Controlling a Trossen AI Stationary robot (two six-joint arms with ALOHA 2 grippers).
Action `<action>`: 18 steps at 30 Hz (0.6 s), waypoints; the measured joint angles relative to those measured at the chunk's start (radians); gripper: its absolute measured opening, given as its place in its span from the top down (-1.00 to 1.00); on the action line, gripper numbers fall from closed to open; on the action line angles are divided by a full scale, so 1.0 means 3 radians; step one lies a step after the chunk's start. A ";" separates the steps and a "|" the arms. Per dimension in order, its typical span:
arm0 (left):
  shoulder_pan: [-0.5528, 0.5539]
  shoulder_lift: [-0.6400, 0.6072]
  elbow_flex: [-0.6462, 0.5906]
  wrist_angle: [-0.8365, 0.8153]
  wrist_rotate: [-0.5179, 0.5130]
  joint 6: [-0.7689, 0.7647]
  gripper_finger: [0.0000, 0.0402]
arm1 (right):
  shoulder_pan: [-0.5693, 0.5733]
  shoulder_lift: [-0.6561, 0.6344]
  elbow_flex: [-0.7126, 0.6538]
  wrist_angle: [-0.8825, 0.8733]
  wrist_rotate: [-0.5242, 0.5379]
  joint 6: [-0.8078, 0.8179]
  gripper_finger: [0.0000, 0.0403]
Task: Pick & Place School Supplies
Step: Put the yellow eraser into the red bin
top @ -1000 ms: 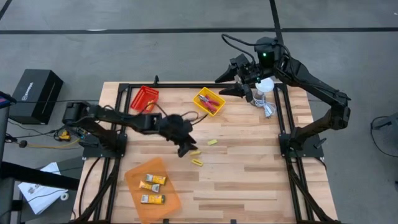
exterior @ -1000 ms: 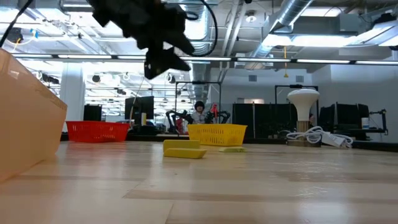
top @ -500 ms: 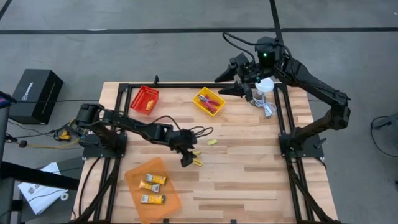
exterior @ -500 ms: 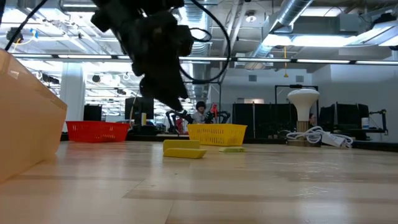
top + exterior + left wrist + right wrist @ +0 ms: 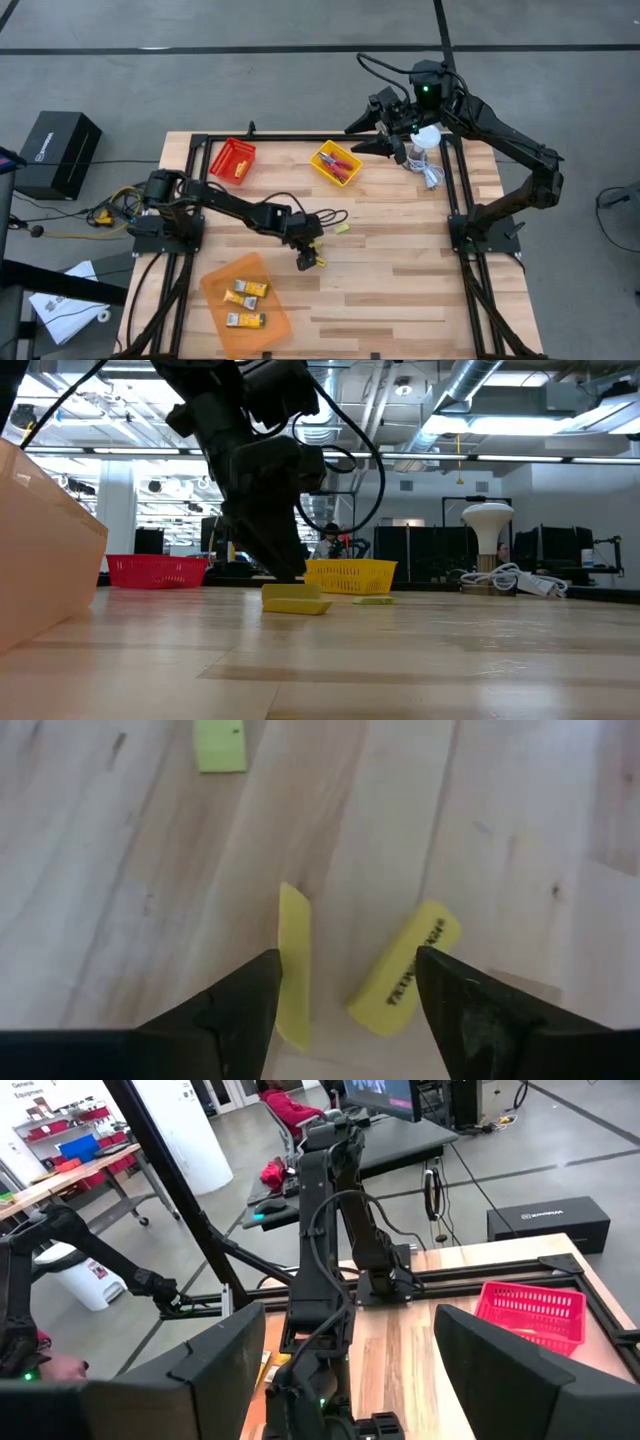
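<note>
My left gripper is open and low over the table's middle. Its fingers stand on either side of two small yellow pieces lying flat on the wood: a thin flat one and a rounded one with black lettering. In the high view they show as two yellow spots; in the low view they lie below the gripper. A third, greenish-yellow piece lies beyond them. My right gripper waits open, high over the far right corner. My left gripper points down at the table from above. One finger stands right against the thin yellow piece's long edge; whether it touches I cannot tell. The other finger's tip shows over the edge of the lettered piece.
An orange tray at the near left holds yellow-and-white packs. A red tray and a yellow tray with red-handled tools stand at the far side. A white lamp-like object with its cable sits at the far right.
My left gripper has moved toward the near edge and come down from well above the table to just over the two yellow pieces, its arm stretching out farther across the table. The pieces have not moved.
</note>
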 joint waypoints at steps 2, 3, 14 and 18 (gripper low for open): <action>0.0014 0.0000 0.0000 -0.0014 -0.0007 -0.0001 -0.14 | 0.0000 0.0000 0.0000 0.0000 0.0000 -0.0005 -0.40; 0.0023 0.0000 0.0000 -0.0017 -0.0004 -0.0001 -0.14 | 0.0000 0.0000 0.0000 0.0000 -0.0002 -0.0006 -0.40; 0.0026 0.0001 0.0156 -0.0028 0.0025 -0.0008 -0.12 | 0.0000 0.0000 0.0000 -0.0003 -0.0078 -0.0025 -0.40; 0.0026 0.0001 0.0156 -0.0067 0.0023 -0.0008 -0.11 | 0.0000 0.0000 0.0000 -0.0001 -0.0078 -0.0045 -0.40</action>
